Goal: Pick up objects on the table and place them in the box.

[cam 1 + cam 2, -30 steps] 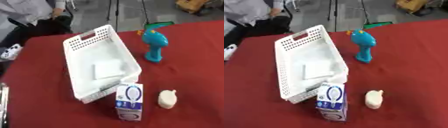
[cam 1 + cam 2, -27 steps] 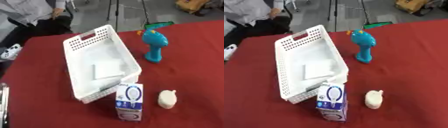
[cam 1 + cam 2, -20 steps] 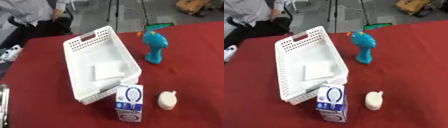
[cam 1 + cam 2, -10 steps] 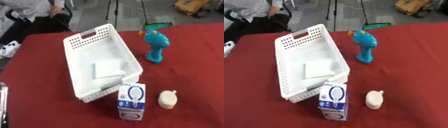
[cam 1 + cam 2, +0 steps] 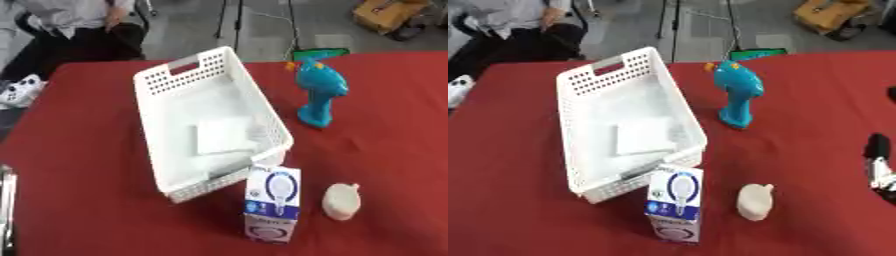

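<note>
A white slotted box [image 5: 166, 85] lies slantwise on the red table with a flat white packet [image 5: 224, 135] inside. Just in front of its near corner a blue-and-white light bulb carton [image 5: 273, 202] stands upright. Right of the carton a small cream object [image 5: 341, 201] lies on the cloth. A blue bird-shaped toy [image 5: 317, 92] stands upright to the right of the box. Part of my right hand [image 5: 878, 162], black and silver, shows at the right edge, well apart from all of them. At the lower left edge only a thin grey sliver of my left hand [image 5: 5, 210] shows.
The red table [image 5: 79, 190] has bare cloth left of the box and at the far right. A seated person is beyond the far left edge. A green flat thing [image 5: 754, 52] lies at the far edge behind the toy.
The whole picture has shifted a little, so the camera moved. My right hand has come into the right eye view at the right edge. The objects stay where they were.
</note>
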`<state>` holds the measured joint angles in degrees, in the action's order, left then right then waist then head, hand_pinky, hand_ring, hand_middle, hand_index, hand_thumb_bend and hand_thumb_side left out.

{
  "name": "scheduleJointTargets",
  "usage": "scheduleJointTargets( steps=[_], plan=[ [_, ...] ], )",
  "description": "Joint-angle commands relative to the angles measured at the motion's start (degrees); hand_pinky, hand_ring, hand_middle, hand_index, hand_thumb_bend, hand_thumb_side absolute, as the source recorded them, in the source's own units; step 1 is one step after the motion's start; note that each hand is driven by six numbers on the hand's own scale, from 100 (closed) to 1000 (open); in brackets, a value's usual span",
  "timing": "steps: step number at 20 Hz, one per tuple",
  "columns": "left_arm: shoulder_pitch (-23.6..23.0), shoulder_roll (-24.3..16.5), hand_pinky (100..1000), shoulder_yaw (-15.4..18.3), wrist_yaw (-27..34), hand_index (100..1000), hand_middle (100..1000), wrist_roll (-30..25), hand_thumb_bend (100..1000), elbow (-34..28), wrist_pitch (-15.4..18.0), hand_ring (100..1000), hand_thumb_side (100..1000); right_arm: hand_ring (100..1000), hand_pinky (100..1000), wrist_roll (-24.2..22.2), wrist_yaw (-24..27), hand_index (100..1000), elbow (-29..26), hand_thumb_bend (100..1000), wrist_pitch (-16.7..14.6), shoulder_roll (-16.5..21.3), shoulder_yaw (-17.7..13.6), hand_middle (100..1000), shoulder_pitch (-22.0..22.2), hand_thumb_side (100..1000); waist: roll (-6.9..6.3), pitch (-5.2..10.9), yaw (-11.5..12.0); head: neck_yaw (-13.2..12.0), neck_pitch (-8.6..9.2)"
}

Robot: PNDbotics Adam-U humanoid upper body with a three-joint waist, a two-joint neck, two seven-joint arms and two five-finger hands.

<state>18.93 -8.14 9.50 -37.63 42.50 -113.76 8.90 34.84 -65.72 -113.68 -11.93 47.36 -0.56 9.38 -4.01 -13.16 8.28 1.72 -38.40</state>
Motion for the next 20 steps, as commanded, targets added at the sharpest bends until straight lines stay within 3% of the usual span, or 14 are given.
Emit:
scheduleJointTargets(
  steps=[1, 2, 3, 4, 5, 6, 8, 14, 15, 17, 20],
  plan=[
    [0.8, -1.5, 695, -0.4, 0.3, 842, 747, -0.5, 100, -0.8, 0.2, 732, 1000, 820, 800, -2.6, -2.8, 961, -0.9, 100, 0.1, 5.9, 3.2, 901, 0.9, 1000, 1.26, 2.08, 0.1, 0.7, 0.11],
    [0.9, -1.5, 695, -0.5, 0.4, 842, 747, -0.6, 100, -0.8, 0.2, 732, 1000, 823, 801, -3.4, -3.6, 964, -0.9, 100, 0.2, 7.2, 4.3, 906, 1.3, 1000, 1.27, 2.10, 0.2, 0.9, 0.29],
    [0.8, -1.4, 695, -0.5, 0.5, 841, 747, -0.7, 100, -0.8, 0.2, 732, 1000, 831, 805, -6.2, -5.9, 973, -0.9, 100, 0.8, 11.7, 5.1, 920, 1.1, 1000, 0.96, 2.19, 0.1, 0.9, 0.36],
    [0.7, -1.2, 695, -0.4, 0.6, 841, 747, -0.7, 100, -0.8, 0.1, 732, 1000, 831, 805, -11.9, -7.9, 974, -0.9, 100, 1.5, 17.2, 5.4, 918, -0.3, 1000, 0.50, 2.28, -0.1, 0.9, 0.33],
    [0.6, -1.1, 695, -0.3, 0.7, 840, 746, -0.7, 100, -0.8, 0.0, 732, 1000, 837, 811, -18.5, -8.1, 982, -0.9, 100, 1.6, 20.4, 5.9, 917, -2.2, 1000, 0.25, 2.35, -0.2, 0.9, 0.29],
    [0.6, -1.0, 695, -0.4, 0.7, 840, 746, -0.8, 100, -0.8, 0.0, 732, 1000, 838, 813, -24.5, -7.6, 985, -0.9, 100, 1.0, 22.7, 6.7, 919, -3.6, 1000, 0.15, 2.40, -0.2, 0.9, 0.23],
    [0.5, -1.0, 694, -0.4, 0.8, 839, 746, -0.9, 100, -0.8, 0.0, 732, 1000, 840, 814, -32.2, -5.5, 989, -0.9, 100, -0.3, 25.2, 7.7, 922, -5.5, 1000, 0.13, 2.50, -0.2, 0.9, 0.13],
    [0.6, -1.2, 694, -0.9, 1.0, 837, 745, -1.3, 100, -0.8, 0.0, 731, 1000, 832, 802, -41.6, 1.0, 1000, -0.9, 102, -3.2, 29.8, 10.0, 925, -8.3, 1000, 0.38, 2.68, 0.2, 1.7, 0.27],
    [0.6, -1.2, 694, -0.9, 1.1, 837, 745, -1.4, 100, -0.8, 0.1, 731, 1000, 831, 798, -42.4, 1.8, 1000, -0.9, 136, -3.3, 30.2, 10.5, 926, -8.8, 1000, 0.41, 2.68, 0.3, 1.8, 0.31],
    [0.6, -1.1, 693, -1.2, 1.2, 836, 745, -1.6, 100, -0.8, 0.2, 731, 1000, 824, 770, -44.6, 3.2, 1000, -0.9, 285, -3.2, 30.9, 11.4, 919, -9.7, 972, 0.51, 2.59, 0.5, 2.3, 0.45],
    [0.7, -1.1, 693, -1.3, 1.4, 835, 745, -1.7, 100, -0.8, 0.2, 731, 1000, 843, 779, -47.4, 6.8, 1000, -0.9, 344, -2.6, 31.0, 12.4, 920, -10.8, 924, 0.55, 2.46, 0.8, 2.6, 0.49]
  ],
)
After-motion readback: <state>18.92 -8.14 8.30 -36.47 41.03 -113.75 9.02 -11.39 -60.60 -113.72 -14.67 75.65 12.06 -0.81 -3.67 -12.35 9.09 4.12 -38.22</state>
